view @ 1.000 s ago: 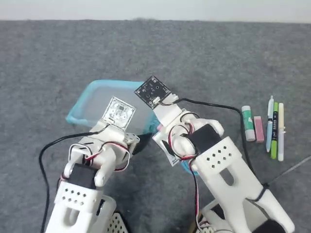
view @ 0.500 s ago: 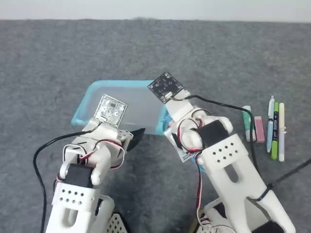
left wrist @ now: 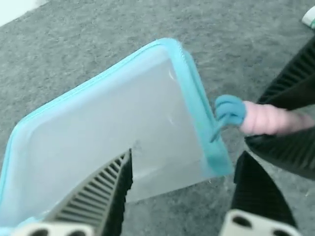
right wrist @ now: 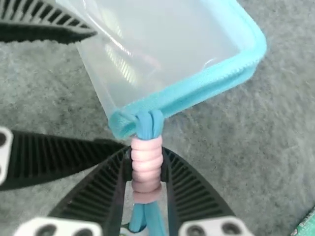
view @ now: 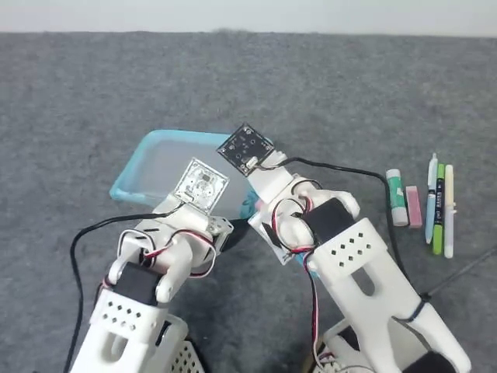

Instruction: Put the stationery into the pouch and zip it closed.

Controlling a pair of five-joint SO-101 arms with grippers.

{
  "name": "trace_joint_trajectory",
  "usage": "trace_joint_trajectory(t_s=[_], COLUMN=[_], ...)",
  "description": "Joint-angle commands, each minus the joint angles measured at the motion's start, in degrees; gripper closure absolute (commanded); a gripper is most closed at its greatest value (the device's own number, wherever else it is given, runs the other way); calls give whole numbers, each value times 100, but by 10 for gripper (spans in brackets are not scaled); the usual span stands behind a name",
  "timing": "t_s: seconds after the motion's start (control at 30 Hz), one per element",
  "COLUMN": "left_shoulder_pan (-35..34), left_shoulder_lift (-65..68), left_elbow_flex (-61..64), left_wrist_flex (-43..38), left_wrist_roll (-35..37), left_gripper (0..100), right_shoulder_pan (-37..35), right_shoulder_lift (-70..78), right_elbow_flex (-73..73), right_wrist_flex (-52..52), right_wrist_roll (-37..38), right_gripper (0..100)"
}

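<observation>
Right wrist view: right end effector (right wrist: 145,157) grips pink pull (right wrist: 145,172) (tied to pouch (right wrist: 162,54)).

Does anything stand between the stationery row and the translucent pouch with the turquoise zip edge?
Yes. The white right arm stands between the stationery row and the translucent turquoise-edged pouch, its right gripper shut on the pink beaded zip pull. A black cable runs there too.

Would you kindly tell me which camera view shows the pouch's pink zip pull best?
The right wrist view: the pink zip pull lies centred, clamped in the right gripper, its cord tied to the pouch corner. The left wrist view shows it sideways, part hidden by that gripper. The high view has that corner under the arms.
</observation>
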Motion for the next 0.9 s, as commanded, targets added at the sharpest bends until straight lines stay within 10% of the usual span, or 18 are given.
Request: trace_joint_trajectory(t_s=[0.0, 0.87], left_shoulder_pan=[44, -1741], left_shoulder_lift=[167, 1503], left_elbow_flex=[-57, -593], left_wrist_flex=[-378, -1011], left_wrist_roll=[70, -404], left_gripper=[690, 690], right_shoulder_pan=[-154, 1525], right_shoulder_lift=[-330, 224], right_elbow_flex=[-360, 484], right_wrist_flex=[163, -743], right_wrist_roll=[-62, 545], right_gripper=[993, 993])
